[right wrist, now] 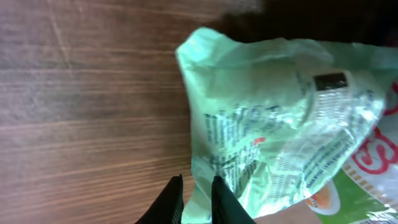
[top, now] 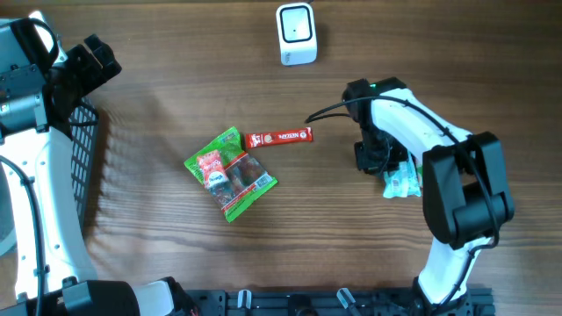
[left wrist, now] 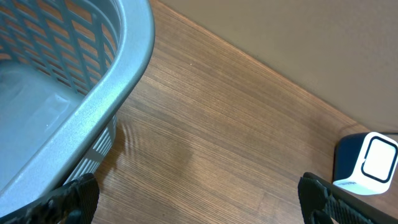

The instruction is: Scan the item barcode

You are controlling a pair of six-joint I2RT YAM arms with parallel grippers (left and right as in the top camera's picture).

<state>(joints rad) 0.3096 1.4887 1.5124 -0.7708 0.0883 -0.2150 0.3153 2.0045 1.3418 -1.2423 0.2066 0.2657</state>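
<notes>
Right jaws are slightly open over a pale green packet on the right of the desk; left jaws hang wide open by the basket.

At the far left I see the grey basket (top: pixel 85 149) against the desk (top: pixel 176 263) edge; the left wrist view shows only part of its grey floor. The left gripper (left wrist: pixel 199 202) is above its far corner, jaws spread fully and holding nothing. Right of the basket is a wide strip of bare wood, then a green snack packet (top: pixel 230 173) and just beside its upper corner a red stick packet (top: pixel 278 137), both flat. The white scanner (top: pixel 296 33) stands near the far edge, well apart from them. On the right, the right gripper (right wrist: pixel 196 198) has its jaws slightly open over the edge of the pale green packet (right wrist: pixel 267 118), which lies crumpled on the wood under the arm.
</notes>
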